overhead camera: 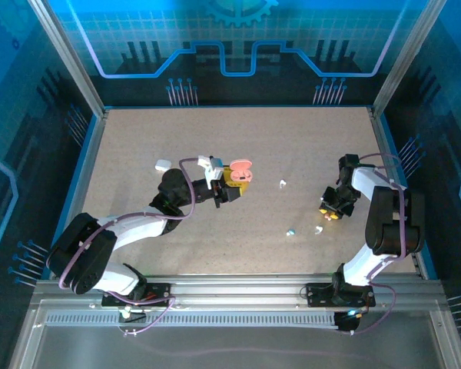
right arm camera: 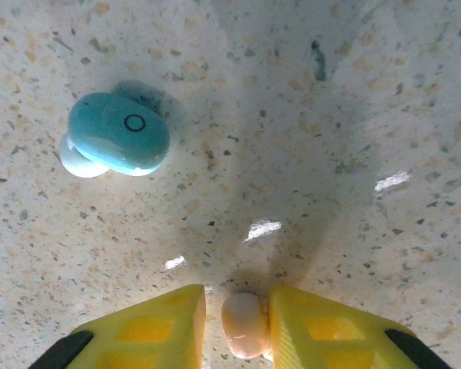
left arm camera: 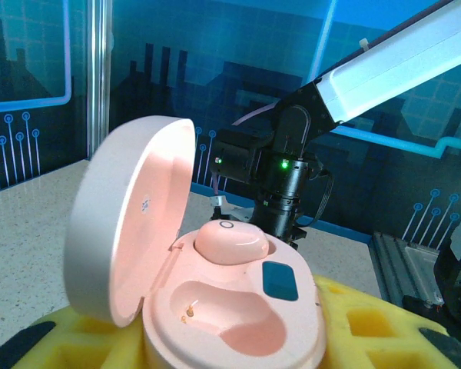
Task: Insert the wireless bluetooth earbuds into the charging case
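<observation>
This was a robot lab booth. Two robot arms, the left arm and the right arm, were bolted to a metal rail at the near edge of a speckled table. Blue walls stood all around, with bright lines and a gear picture drawn on them. Shiny metal posts stood at the corners. Purple cables ran along the arms.

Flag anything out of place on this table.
Earbuds lie loose across the table: a light blue earbud and, mid-table, a white earbud. The pink case stands open with one socket empty.
</observation>
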`<state>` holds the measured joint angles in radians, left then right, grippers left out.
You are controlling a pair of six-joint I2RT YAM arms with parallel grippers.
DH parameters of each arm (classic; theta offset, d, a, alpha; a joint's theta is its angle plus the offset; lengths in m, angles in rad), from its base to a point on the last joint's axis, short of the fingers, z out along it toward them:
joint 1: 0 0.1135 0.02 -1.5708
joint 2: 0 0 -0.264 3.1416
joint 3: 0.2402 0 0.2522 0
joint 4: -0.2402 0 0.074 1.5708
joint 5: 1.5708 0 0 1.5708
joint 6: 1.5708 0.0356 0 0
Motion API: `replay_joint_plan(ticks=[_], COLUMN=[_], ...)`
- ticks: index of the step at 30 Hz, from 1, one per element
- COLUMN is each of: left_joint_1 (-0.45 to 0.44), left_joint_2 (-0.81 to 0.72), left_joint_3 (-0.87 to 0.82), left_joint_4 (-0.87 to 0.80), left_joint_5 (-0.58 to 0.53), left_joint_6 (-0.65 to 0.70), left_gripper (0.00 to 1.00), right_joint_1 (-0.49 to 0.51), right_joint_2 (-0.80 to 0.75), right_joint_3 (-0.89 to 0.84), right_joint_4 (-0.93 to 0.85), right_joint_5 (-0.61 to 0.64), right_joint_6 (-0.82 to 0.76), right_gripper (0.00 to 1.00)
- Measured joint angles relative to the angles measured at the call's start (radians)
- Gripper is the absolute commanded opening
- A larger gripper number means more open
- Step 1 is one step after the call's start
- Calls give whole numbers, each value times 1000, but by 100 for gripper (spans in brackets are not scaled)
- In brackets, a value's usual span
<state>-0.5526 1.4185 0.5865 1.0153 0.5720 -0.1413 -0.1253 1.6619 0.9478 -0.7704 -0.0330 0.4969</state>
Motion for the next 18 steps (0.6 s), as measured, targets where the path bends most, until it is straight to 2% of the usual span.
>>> replay_joint_plan(ticks=[18], left_joint_1=[0], left_joint_2=[0], left_joint_3=[0], left_joint_4=[0], left_joint_5=[0], left_joint_6=[-14], left_gripper=[39], right_joint_1=[2], right_joint_2=[1], right_joint_3=[-2], right_joint_4=[-8], right_joint_5=[0], right_joint_6=[8], right_gripper=[26])
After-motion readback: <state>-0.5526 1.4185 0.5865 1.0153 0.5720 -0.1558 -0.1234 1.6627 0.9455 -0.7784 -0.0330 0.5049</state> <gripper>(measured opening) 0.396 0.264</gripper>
